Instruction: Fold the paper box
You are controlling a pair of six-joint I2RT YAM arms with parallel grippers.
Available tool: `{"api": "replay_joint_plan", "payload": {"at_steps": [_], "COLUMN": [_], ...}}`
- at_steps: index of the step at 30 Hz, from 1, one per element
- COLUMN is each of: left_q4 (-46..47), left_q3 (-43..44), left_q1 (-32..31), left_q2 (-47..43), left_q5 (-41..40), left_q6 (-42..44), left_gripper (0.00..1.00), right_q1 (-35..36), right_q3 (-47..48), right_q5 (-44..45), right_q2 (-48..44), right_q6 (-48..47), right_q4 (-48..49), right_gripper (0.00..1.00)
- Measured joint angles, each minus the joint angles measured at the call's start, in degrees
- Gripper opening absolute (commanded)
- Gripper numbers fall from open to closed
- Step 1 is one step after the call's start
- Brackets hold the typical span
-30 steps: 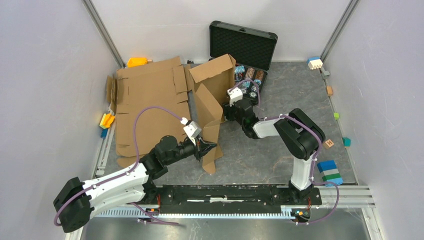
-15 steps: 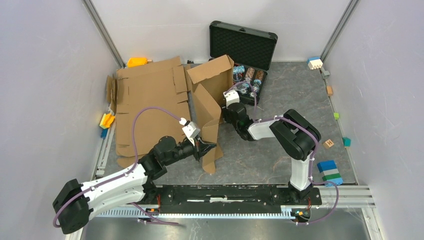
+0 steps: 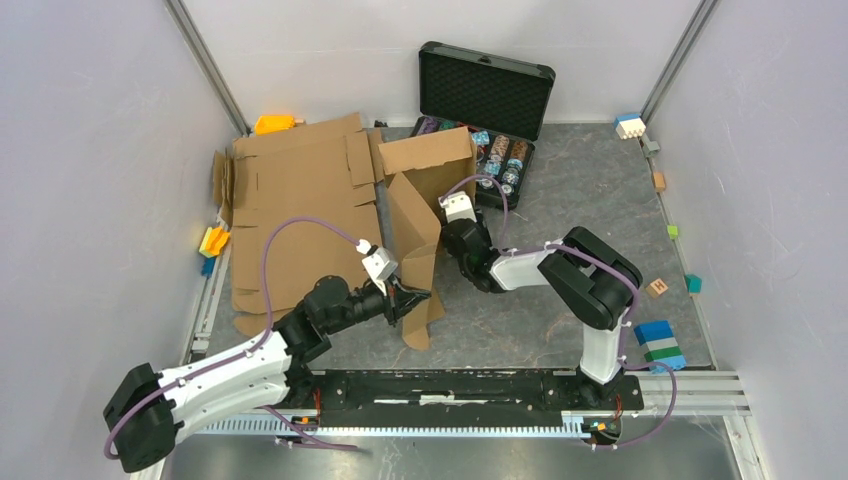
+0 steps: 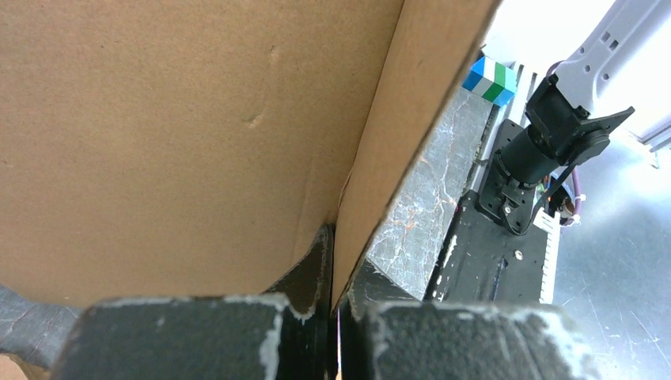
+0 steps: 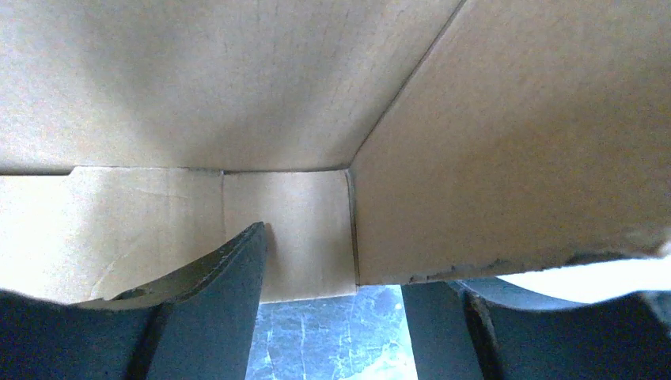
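Note:
The paper box (image 3: 415,215) is plain brown cardboard, half raised in the middle of the table, with its panels standing and a flap leaning over at the top. My left gripper (image 3: 410,296) is shut on the lower front panel of the box (image 4: 198,134); the edge of that panel sits pinched between its fingers (image 4: 316,269). My right gripper (image 3: 445,240) is open, pushed in under the box from the right. In the right wrist view the box panels (image 5: 237,95) fill the frame above the spread fingers (image 5: 214,285), and one flap edge hangs over the right finger.
A second flat sheet of brown cardboard (image 3: 300,200) lies at the left. The open black case (image 3: 487,95) with colourful chips stands behind the box. Small coloured blocks (image 3: 660,345) lie along the right edge and some (image 3: 213,240) at the left wall.
My right gripper has moved a little toward the front, still under the box. The box's upper panel has shifted toward the front, still leaning over. My left gripper keeps its hold and has shifted slightly.

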Motion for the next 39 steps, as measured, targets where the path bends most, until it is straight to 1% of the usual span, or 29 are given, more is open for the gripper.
{"api": "replay_joint_plan", "payload": {"at_steps": [3, 6, 7, 13, 17, 18, 20, 21, 24, 26, 29, 33, 35, 39], "left_q4": [-0.42, -1.2, -1.64, -5.11, -8.76, -9.53, -11.32, -12.15, -15.89, -18.56, -24.0, -31.15, -34.58, -40.39], "left_q3": [-0.48, -1.05, -1.16, -1.36, -1.44, -1.46, -1.51, -1.53, -1.66, -1.7, -1.64, 0.74, 3.48, 10.84], "left_q1": [0.0, 0.0, 0.0, 0.0, 0.0, 0.0, -0.02, -0.02, 0.0, 0.0, 0.0, 0.0, 0.0, 0.0], "left_q2": [-0.9, -2.34, -3.02, -7.48, -11.06, -11.72, -13.16, -13.77, -15.93, -17.35, -20.37, -24.22, -25.75, -26.64], "left_q5": [0.46, 0.52, 0.46, -0.63, -0.92, -1.16, -1.92, -2.36, -4.11, -5.53, -8.44, -11.69, -13.62, -17.38], "left_q6": [-0.46, -0.63, -0.66, -2.08, -3.8, -4.11, -4.72, -5.09, -6.71, -8.07, -10.73, -13.57, -14.56, -15.56], "left_gripper": [0.03, 0.03, 0.03, 0.06, 0.1, 0.12, 0.22, 0.28, 0.54, 0.64, 0.81, 0.94, 0.97, 1.0], "right_q1": [0.57, 0.61, 0.61, 0.22, 0.2, 0.17, 0.09, -0.02, -0.87, -1.33, -1.55, -1.55, -1.55, -1.55], "right_q3": [-0.42, -0.39, -0.39, -2.36, -5.44, -6.03, -6.51, -6.51, -6.49, -6.49, -6.49, -6.82, -6.99, -7.21], "right_q5": [1.11, 1.31, 1.14, -1.49, -4.42, -4.96, -5.86, -6.25, -8.55, -9.7, -10.27, -10.23, -10.21, -10.19], "right_q2": [-0.55, -0.55, -0.59, -2.34, -5.03, -5.55, -6.12, -6.12, -6.12, -6.12, -6.08, -6.08, -6.08, -6.08], "right_q6": [0.0, 0.04, 0.09, 1.64, 2.95, 3.04, 2.95, 2.82, 2.32, 2.12, 1.95, 2.03, 2.12, 2.16], "right_q4": [-0.83, -0.98, -1.05, -1.07, -0.76, -0.63, -0.59, -0.59, -0.17, 0.07, 0.22, 0.7, 1.01, 1.46], "right_gripper": [0.68, 0.73, 0.73, 0.63, 0.63, 0.64, 0.62, 0.61, 0.61, 0.61, 0.61, 0.6, 0.6, 0.6]}}
